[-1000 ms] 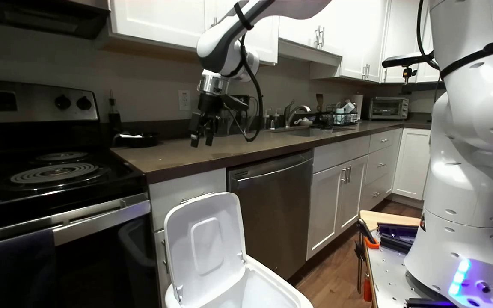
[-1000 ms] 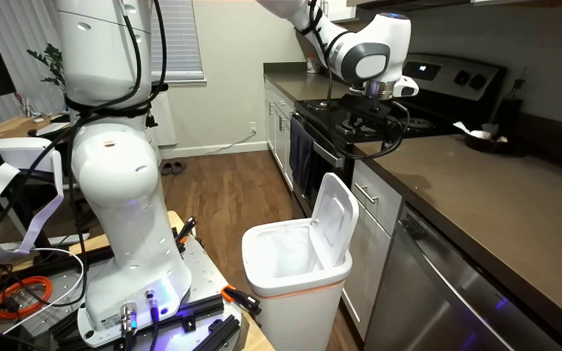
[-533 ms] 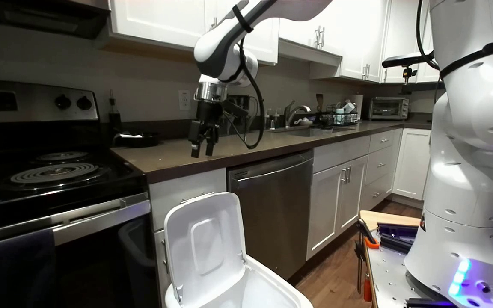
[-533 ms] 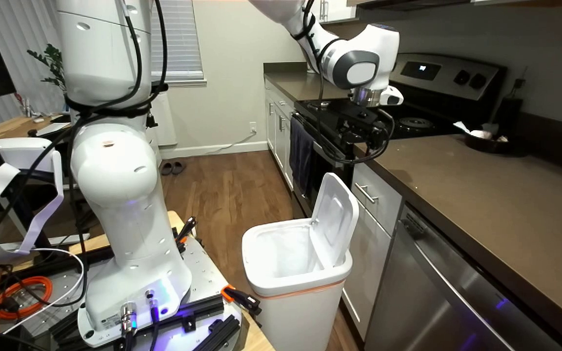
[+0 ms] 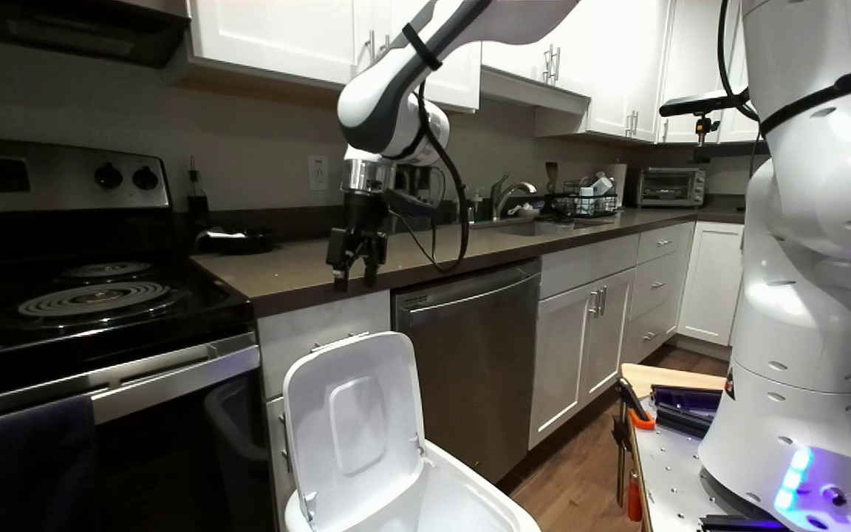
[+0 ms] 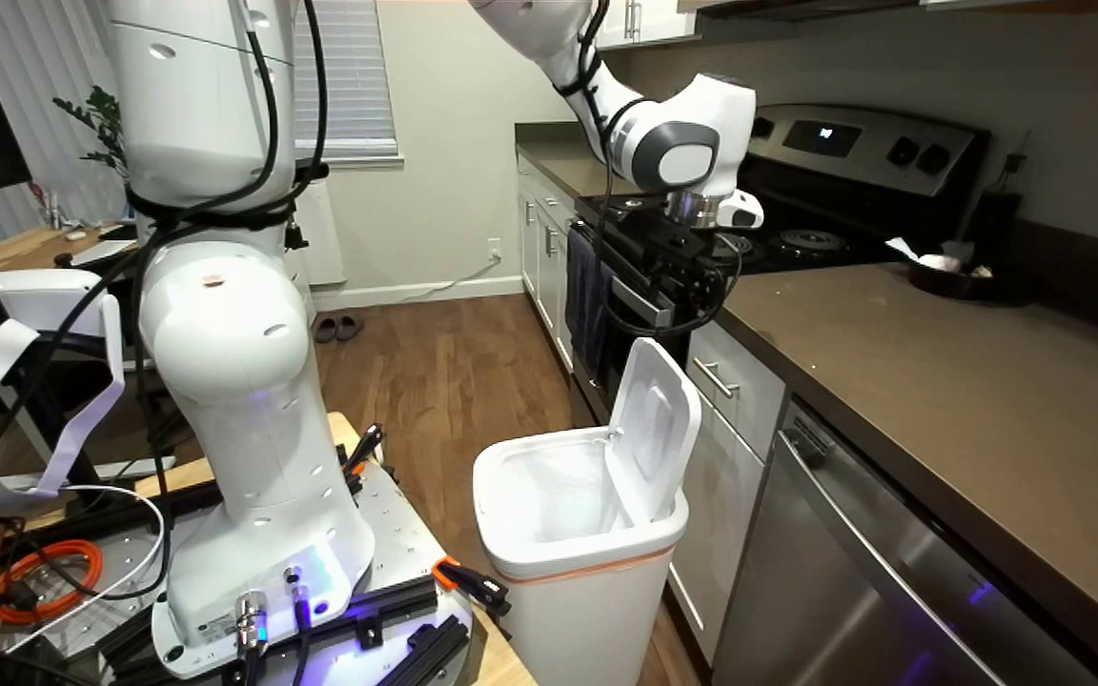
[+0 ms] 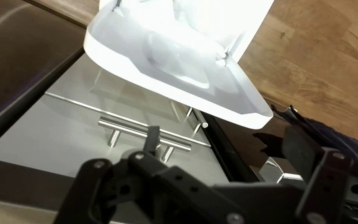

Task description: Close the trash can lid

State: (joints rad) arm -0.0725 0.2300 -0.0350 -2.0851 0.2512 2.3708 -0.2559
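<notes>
The gripper (image 5: 356, 277) points downward with its two fingers (image 7: 301, 152) parted by a wide gap, above the lid (image 7: 179, 67) and clear of it. The lid is hinged up from the uncovered white trash can (image 6: 592, 615) and tilted back a little. Close behind the lid is a white cabinet (image 6: 725, 543) with a metal drawer handle (image 7: 129, 129); whether lid and cabinet touch cannot be told. The black stove (image 5: 137, 332) stands on one side of that cabinet, a dark towel (image 6: 587, 295) over its oven handle (image 5: 174, 380), and the steel dishwasher (image 5: 470, 369) on the other; the brown countertop (image 6: 940, 372) runs above cabinet and dishwasher. The robot's white base (image 6: 263, 591) sits on a metal-topped table (image 6: 406, 538) near the trash can
</notes>
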